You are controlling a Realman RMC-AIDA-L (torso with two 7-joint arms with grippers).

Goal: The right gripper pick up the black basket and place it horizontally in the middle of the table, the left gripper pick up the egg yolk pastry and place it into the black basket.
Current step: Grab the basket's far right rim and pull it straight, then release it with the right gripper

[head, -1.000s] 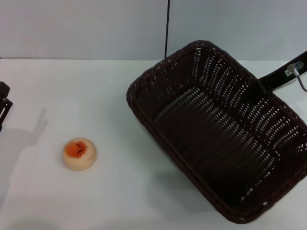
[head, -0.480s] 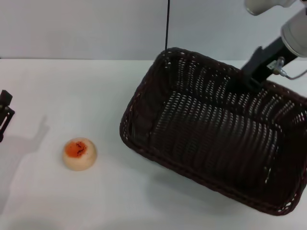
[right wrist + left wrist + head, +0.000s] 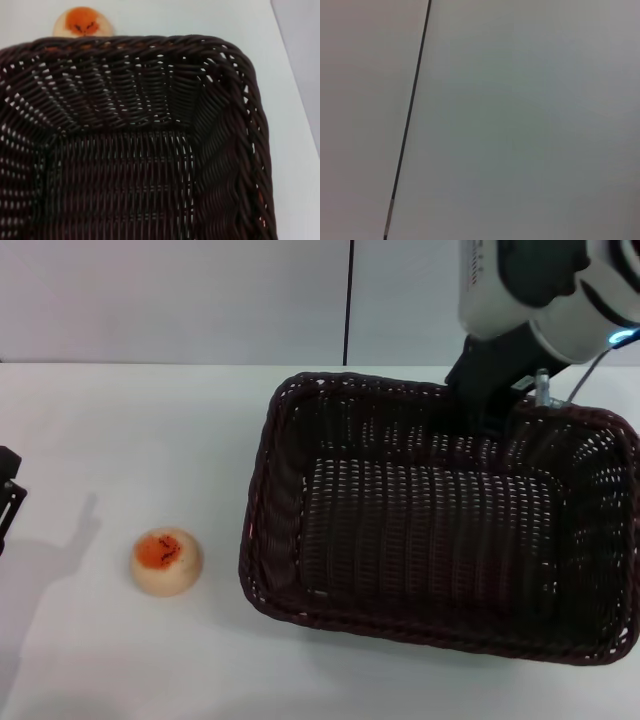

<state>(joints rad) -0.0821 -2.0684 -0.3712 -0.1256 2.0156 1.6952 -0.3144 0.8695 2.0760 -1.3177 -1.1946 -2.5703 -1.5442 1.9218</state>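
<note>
Right gripper (image 3: pixel 490 405) jaws grip the basket (image 3: pixel 430 530) rim; releasing carelessly could skew it toward the pastry (image 3: pixel 166 561); left gripper (image 3: pixel 6 490) jaws: cannot tell.

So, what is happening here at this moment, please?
The robot's right hand is at the far rim of the black wicker basket, which lies with its long side across the white table. The egg yolk pastry sits on the table apart from the basket, to its left, and the basket has nothing in it. The left hand is at the table's left edge, away from the pastry.
</note>
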